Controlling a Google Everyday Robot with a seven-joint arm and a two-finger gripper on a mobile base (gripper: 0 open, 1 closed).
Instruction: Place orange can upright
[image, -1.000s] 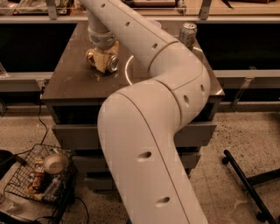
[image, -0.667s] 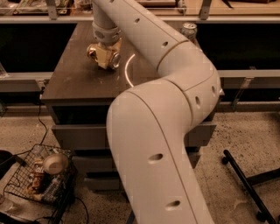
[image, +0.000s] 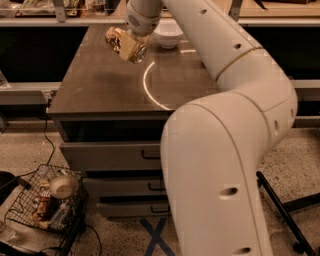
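The orange can (image: 124, 44) is shiny golden-orange with a mottled print. It is tilted on its side, held in the air above the back left part of the brown table top (image: 100, 85). My gripper (image: 131, 39) hangs from the white wrist at the top of the camera view and is shut on the can. My white arm (image: 225, 150) fills the right half of the view and hides the right side of the table.
A white bowl (image: 168, 34) stands at the back of the table, right of the can. A bright ring of light (image: 150, 85) lies on the table top. Drawers (image: 115, 155) sit under the table. A wire basket (image: 47, 200) with clutter is on the floor at lower left.
The can has risen with the gripper and now hangs higher over the table's back. The arm has swung, the white bowl has come into view, and the white-silver can is now hidden.
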